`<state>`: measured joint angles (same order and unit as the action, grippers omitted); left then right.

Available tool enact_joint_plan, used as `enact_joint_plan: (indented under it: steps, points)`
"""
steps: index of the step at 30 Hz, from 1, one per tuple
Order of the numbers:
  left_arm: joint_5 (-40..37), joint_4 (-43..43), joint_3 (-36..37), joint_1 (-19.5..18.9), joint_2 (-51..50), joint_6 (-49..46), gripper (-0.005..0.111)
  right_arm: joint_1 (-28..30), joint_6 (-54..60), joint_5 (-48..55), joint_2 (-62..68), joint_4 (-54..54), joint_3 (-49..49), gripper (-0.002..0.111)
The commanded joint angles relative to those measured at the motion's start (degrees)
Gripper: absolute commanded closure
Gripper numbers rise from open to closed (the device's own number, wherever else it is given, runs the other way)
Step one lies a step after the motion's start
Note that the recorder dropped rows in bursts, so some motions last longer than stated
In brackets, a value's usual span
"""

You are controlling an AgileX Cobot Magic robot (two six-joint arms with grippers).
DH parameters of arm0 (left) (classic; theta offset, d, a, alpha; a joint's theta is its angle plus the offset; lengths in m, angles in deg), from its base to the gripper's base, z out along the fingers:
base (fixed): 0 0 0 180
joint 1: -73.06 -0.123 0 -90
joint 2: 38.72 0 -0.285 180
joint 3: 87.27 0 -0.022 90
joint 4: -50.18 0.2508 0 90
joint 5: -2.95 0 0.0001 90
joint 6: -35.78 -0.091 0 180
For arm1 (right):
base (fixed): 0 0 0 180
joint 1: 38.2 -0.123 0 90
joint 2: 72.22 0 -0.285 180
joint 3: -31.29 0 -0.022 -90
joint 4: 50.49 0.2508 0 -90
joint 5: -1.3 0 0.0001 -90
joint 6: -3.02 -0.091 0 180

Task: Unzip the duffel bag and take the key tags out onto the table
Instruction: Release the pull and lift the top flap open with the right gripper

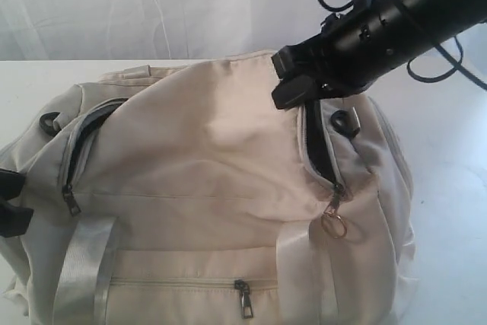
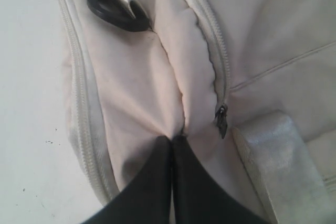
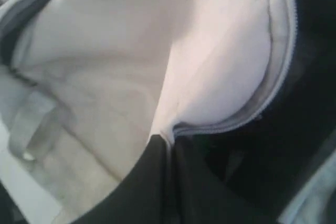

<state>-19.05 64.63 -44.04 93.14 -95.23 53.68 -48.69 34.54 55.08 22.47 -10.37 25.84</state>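
The cream duffel bag point(image 1: 213, 157) lies on the white table point(image 1: 449, 188) and fills most of the exterior view. Its right-hand zipper stands partly open point(image 1: 314, 138), with the slider point(image 1: 335, 192) at the near end and dark lining point(image 3: 294, 129) showing inside. My right gripper point(image 1: 291, 90) is at the far end of that opening, shut on the bag's fabric edge beside the zipper teeth point(image 3: 169, 142). My left gripper point(image 2: 172, 139) is shut on a fold of the bag's fabric near the other zipper's slider point(image 2: 221, 120). The key tags are hidden.
A gold ring point(image 1: 333, 224) hangs from the right slider. A black D-ring point(image 2: 118, 9) sits on the bag's end near my left gripper. Shiny webbing straps point(image 1: 84, 264) run down the front, above a closed front pocket zipper point(image 1: 243, 298). Bare table point(image 2: 26, 103) lies beside the bag.
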Motion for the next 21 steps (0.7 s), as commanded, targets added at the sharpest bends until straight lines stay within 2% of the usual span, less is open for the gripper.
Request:
enact_joint_plan:
  steps: [1, 7, 11, 21]
  points:
    - [-0.03, -0.67, 0.17, 0.07, 0.71, 0.09, 0.107, -0.91, 3.01, 8.33, -7.84, 1.26, -1.81, 0.108]
    - [-0.04, -0.47, 0.17, 0.07, 0.71, 0.09, 0.107, -6.72, 3.25, 16.06, -20.67, 1.24, -8.38, 0.108]
    - [-0.04, -0.47, 0.17, 0.07, 0.71, 0.09, 0.107, -10.23, 2.81, 16.19, -27.96, 1.24, -14.51, 0.108]
    - [-0.04, -0.47, 0.17, 0.07, 0.71, 0.09, 0.107, -11.78, 2.8, 15.54, -31.93, 0.33, -34.32, 0.108]
